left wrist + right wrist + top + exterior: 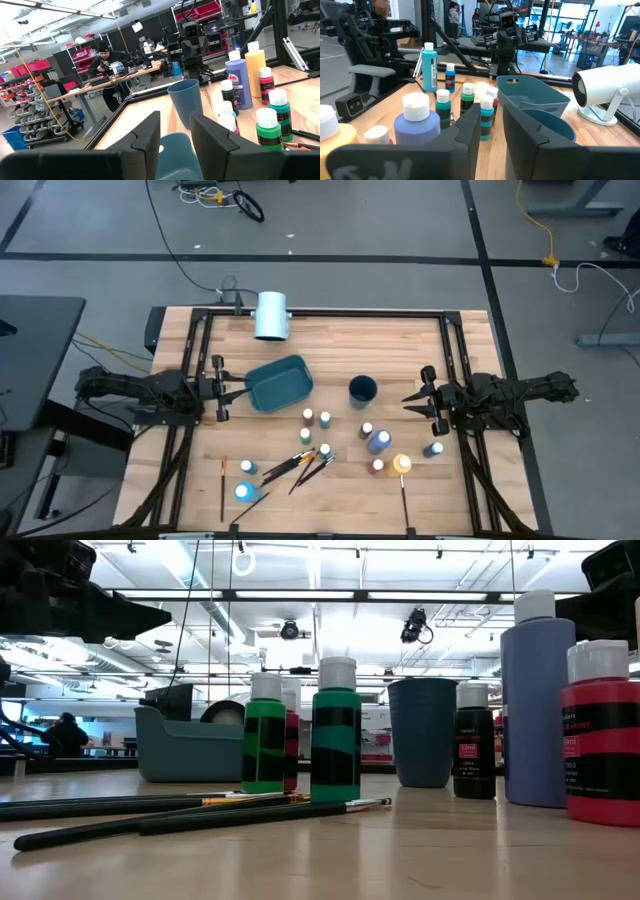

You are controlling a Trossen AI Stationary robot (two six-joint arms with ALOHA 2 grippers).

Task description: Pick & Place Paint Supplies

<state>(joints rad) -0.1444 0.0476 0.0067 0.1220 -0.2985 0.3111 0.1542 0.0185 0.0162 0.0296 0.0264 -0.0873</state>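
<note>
**Both hands wait empty while the paint supplies sit loose on the tabletop**

The wooden tabletop (330,345) carries everything. Largest on it is the teal bin (279,383), lying at an angle just in front of the left hand (222,390). A white cylinder (271,315) rests at the far edge and is no part of the job. Beside the bin, well apart from it, stands the dark blue cup (362,389).

The left hand is parked at the left side, its 2 fingers a little apart with nothing between them; its wrist view shows the gap open over the bin's rim. The right hand (428,402) is parked opposite at the right side, its fingers likewise slightly apart and empty.

The paint bottles stand in a loose scatter nearer the front edge: a tall purple-blue bottle (378,441), a yellow bottle (402,465), a green bottle (335,730) and smaller ones around them. The paintbrushes (298,465) lie crossed in a bundle in front of the bottles, with 3 strays at the front edge.

No item appears placed yet, so the step in hand is judged to be the first pick. The right hand looks best placed for the bottles on its side. It should probably open wider first, come down over a bottle standing clear of its neighbours, and grip the body squarely below the cap so that nothing nearby tips. The thin, overlapping brushes are better left until the bottles are gone.
</note>
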